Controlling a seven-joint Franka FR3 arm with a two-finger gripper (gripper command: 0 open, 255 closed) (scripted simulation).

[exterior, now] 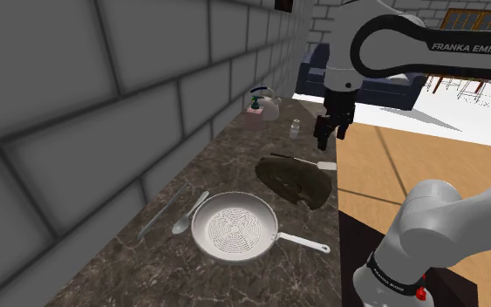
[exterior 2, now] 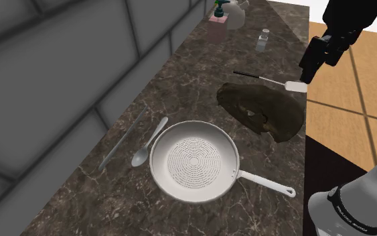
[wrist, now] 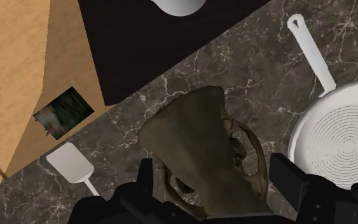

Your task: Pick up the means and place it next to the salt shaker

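Claw hangs high with its fingers apart, touching nothing. Below it, mid-frame in the wrist view, sits the lump: olive-brown, bumpy, hollowed, almost skull-like. I take it for your target. You're on the approach, so drop straight and close across its narrow ridge. Flat white spatula lies just beside it. Shaker, small and clear, waits upper right on the veined dark counter.

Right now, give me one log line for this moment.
gripper: open, raised | brown lump: on counter, not held | salt shaker: upright, beyond brown lump
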